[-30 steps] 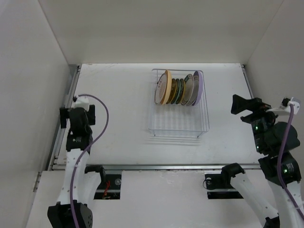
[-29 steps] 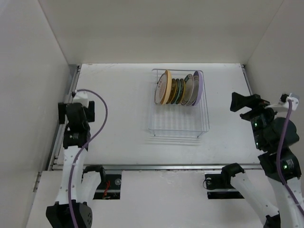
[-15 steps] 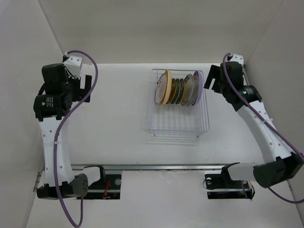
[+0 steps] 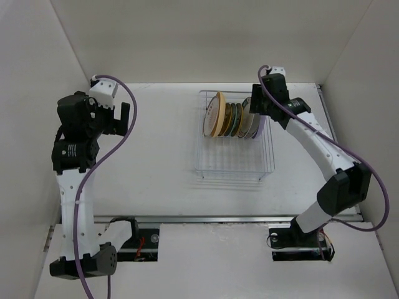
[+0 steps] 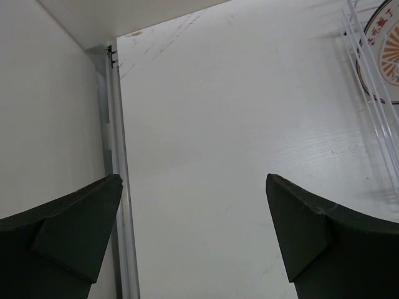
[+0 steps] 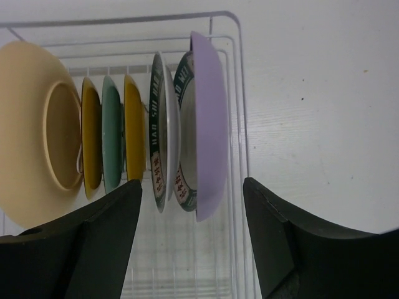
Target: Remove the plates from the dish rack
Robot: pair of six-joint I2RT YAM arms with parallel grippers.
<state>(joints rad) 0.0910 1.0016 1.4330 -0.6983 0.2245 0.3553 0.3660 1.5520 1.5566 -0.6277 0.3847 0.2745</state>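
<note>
The dish rack [image 4: 234, 165] stands at the table's back middle, with several plates on edge in its far half. A patterned white plate is at the left end, beside a pale orange plate, and a lavender plate [image 4: 260, 128] at the right end. My right gripper [image 4: 255, 107] hovers over that right end, open. In the right wrist view its jaws [image 6: 192, 182] straddle the lavender plate [image 6: 209, 118] and two teal-rimmed plates [image 6: 161, 143] without touching them. My left gripper [image 4: 124, 117] hangs open and empty over the left of the table, well clear of the rack.
A metal rail [image 5: 115, 156] runs along the table's left edge beside the side wall. The rack's wire edge [image 5: 374, 81] and a brown-patterned plate [image 5: 383, 43] show at the right of the left wrist view. The rack's near half holds no plates.
The left arm has risen and the right gripper has come down, and both have reached forward. The right gripper swung left to above the plates' right end; the left moved up over the table's left side.
</note>
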